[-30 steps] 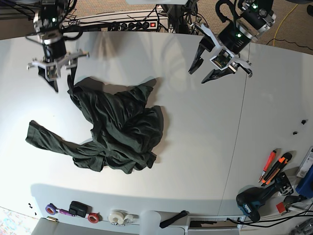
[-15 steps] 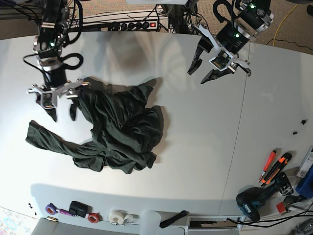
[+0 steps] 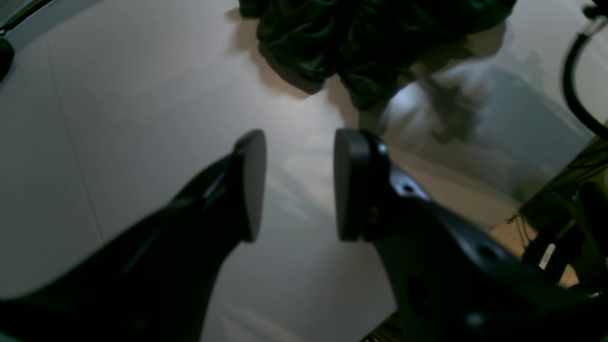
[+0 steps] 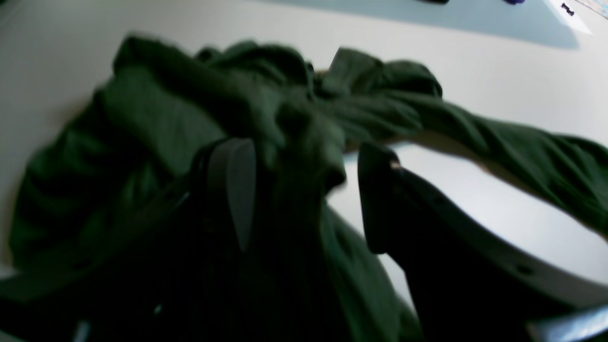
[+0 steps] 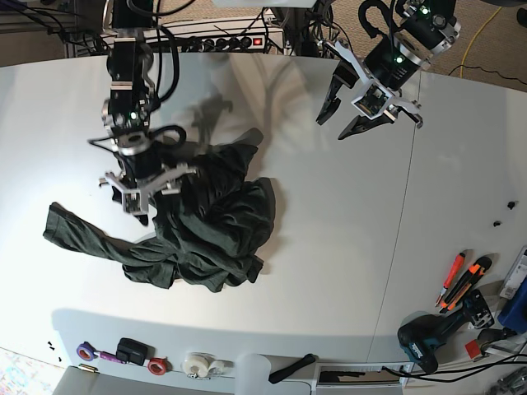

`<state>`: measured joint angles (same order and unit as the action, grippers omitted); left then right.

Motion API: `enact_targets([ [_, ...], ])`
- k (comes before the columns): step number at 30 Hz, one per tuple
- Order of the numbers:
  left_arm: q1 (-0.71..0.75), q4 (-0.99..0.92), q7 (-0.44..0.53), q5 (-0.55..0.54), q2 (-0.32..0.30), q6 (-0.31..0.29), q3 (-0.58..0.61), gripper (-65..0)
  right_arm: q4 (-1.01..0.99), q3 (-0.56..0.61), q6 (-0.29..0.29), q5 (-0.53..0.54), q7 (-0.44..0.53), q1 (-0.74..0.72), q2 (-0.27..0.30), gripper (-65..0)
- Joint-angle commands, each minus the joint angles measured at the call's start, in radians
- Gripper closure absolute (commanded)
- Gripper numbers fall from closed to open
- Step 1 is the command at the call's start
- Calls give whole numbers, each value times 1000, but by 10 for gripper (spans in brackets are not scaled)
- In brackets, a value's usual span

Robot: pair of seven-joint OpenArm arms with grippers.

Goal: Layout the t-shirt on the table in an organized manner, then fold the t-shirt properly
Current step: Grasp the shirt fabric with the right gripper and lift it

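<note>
The dark green t-shirt (image 5: 210,222) lies crumpled on the white table (image 5: 329,247), left of centre, with one sleeve trailing toward the left edge. My right gripper (image 5: 152,202) hangs over the shirt's upper left part. In the right wrist view its fingers (image 4: 235,190) stand open on either side of a raised fold of the t-shirt (image 4: 190,109), and the right gripper (image 4: 304,199) is not pinching it. My left gripper (image 5: 342,123) hovers above bare table at the back right, open and empty. In the left wrist view the left gripper (image 3: 297,185) shows the t-shirt (image 3: 361,38) beyond it.
A thin seam line (image 5: 399,239) runs across the table's right part. Orange-handled cutters (image 5: 461,280) and a drill (image 5: 428,337) lie at the front right. Tape rolls (image 5: 198,364) sit along the front edge. A power strip (image 5: 230,41) and cables line the back.
The right arm has swung from the table's back left corner rightward and forward onto the t-shirt, its jaws opening a little wider. The left arm has stayed still.
</note>
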<state>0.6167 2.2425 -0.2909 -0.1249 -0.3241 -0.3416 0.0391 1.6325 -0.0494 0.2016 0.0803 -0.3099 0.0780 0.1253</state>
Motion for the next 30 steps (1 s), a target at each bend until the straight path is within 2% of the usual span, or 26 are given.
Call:
enact_targets([
  [1, 3, 16, 22, -11, -3, 0, -2, -249, -1, -2, -8, 5, 27, -27, -2, -341],
  [7, 2, 16, 21, -11, -3, 0, -2, -249, -121, -3, -23, 5, 33, -71, -14, -341],
  [16, 1, 16, 21, -11, -3, 1, -2, -249, -126, -5, -31, 9, 55, -70, -14, -329],
  [18, 1, 16, 21, -11, -3, 1, -2, -249, -123, -5, -30, 9, 55, -70, -15, -265],
  [22, 1, 16, 21, -11, -3, 3, -2, -249, -118, -5, 12, 9, 51, -73, -14, -72],
  [24, 1, 16, 21, -11, -3, 4, -2, -249, -115, -5, 20, 9, 51, -73, -15, -13],
  [28, 1, 16, 21, -11, -3, 5, -2, -249, -84, -5, 22, 9, 47, -72, -14, 0],
  [30, 1, 16, 21, -11, -3, 4, -2, -249, -35, -5, 54, 9, 21, -72, -14, 0],
])
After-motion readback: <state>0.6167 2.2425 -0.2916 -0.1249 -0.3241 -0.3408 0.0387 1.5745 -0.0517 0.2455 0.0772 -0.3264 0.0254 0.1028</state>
